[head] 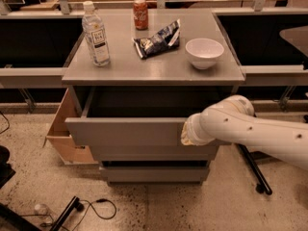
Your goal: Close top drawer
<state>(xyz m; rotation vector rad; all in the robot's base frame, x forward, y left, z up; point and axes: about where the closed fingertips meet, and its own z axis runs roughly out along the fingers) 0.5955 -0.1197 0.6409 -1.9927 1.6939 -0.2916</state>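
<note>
Grey cabinet (154, 73) fills the middle of the shot, sitting on a speckled floor (192, 208) with dark shelving running off to either side. The top drawer (125, 131) is partly pulled out toward the camera, so you can look down into its dark inside, and its plain flat front sits forward of the cabinet body. That front is the tallest of the three.

Next biggest is the white arm (250, 129), coming in from the right edge and angling across to the drawer's right end. The gripper (185, 134) is at the tip of it, right up against the drawer front near the right side. It's mostly tucked behind the wrist, so honestly I can't tell how open it is or whether it has hold of anything.

A cardboard box (61, 131) leans against the cabinet's left side, down on the floor. Below the open drawer are the middle drawer front (144, 153) and the bottom drawer front (154, 173), both shorter and both pushed in.

On the cabinet top, there's a white bowl (204, 52) to the right, a clear water bottle (96, 34) standing upright on the left, a crumpled chip bag (158, 40) lying between them, and a red can (140, 14) upright at the back edge. A black cable (98, 208) loops on the floor at bottom left.
</note>
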